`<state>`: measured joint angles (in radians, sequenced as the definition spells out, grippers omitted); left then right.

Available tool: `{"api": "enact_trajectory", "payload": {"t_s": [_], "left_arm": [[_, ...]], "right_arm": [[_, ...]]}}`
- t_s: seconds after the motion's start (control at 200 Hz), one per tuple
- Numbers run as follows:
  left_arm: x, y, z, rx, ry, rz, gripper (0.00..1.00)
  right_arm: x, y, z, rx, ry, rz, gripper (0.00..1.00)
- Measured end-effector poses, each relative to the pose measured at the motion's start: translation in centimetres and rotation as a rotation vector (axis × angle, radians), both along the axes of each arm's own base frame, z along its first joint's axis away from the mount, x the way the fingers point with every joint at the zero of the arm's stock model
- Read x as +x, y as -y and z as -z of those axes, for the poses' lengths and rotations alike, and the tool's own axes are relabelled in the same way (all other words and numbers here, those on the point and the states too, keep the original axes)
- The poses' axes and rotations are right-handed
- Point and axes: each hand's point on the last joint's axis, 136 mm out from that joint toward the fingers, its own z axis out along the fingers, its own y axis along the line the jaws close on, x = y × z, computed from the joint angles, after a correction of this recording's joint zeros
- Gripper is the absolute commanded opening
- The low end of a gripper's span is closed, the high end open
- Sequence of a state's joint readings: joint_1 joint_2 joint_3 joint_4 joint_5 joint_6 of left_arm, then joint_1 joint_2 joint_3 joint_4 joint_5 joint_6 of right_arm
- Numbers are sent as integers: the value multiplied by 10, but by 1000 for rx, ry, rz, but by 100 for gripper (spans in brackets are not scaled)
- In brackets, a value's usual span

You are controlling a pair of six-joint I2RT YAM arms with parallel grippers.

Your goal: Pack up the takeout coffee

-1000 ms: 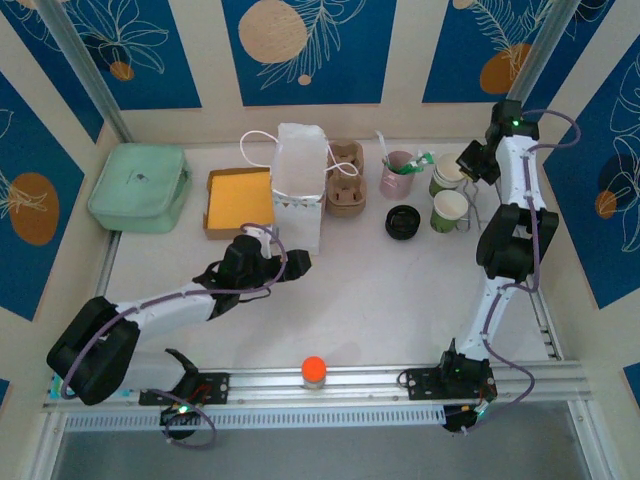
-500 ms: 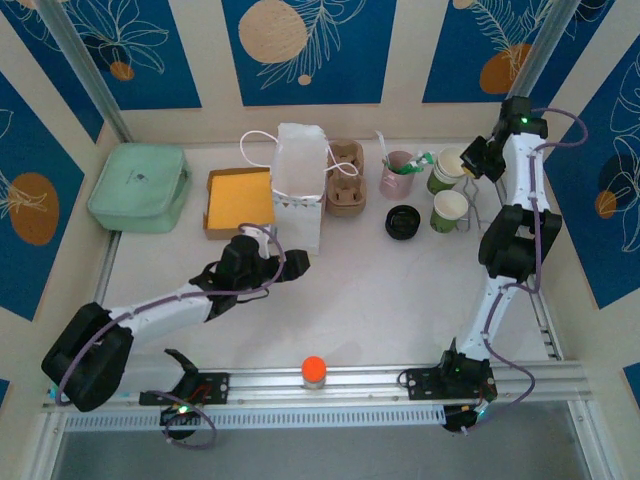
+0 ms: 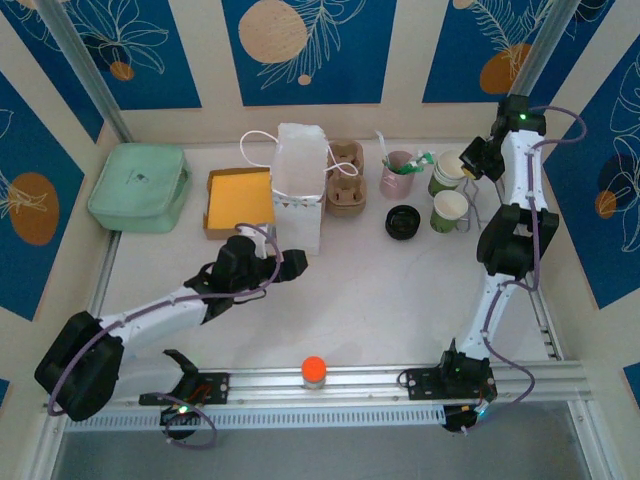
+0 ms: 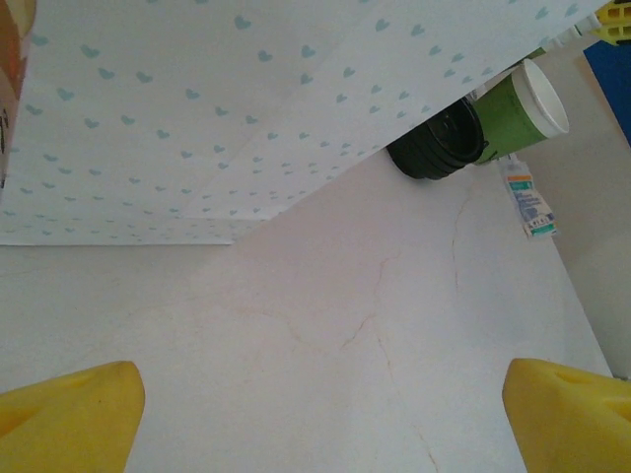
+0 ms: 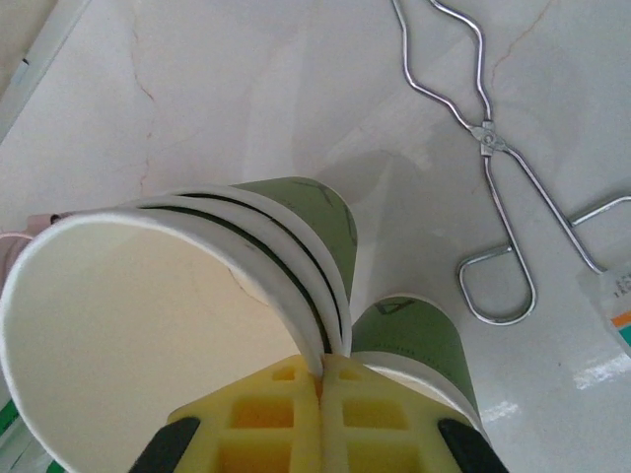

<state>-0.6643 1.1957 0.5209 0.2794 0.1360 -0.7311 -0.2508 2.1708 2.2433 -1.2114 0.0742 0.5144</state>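
My left tool [image 3: 293, 262] is spread wide and empty, low over the bench [image 3: 380, 300] at the near corner of the white paper bag [image 3: 300, 175]; the loose black lids lie stacked to its right and a little toward the far edge, bare bench between; my right tool [image 5: 320, 367] pinches the rim of the stacked lidless cups [image 5: 148, 315] near the far right corner, closer to the lids but occupied; I judge the left should reach.
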Motion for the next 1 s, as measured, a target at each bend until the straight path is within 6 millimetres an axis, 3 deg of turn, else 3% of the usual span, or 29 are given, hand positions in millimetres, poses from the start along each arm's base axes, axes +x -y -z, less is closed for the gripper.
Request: {"api": "enact_trajectory", "payload": {"t_s": [1.001], "left_arm": [[-5, -7, -13, -6, 25, -6, 96]], "right_arm": [[-5, 5, -2, -53, -54, -24, 0]]}}
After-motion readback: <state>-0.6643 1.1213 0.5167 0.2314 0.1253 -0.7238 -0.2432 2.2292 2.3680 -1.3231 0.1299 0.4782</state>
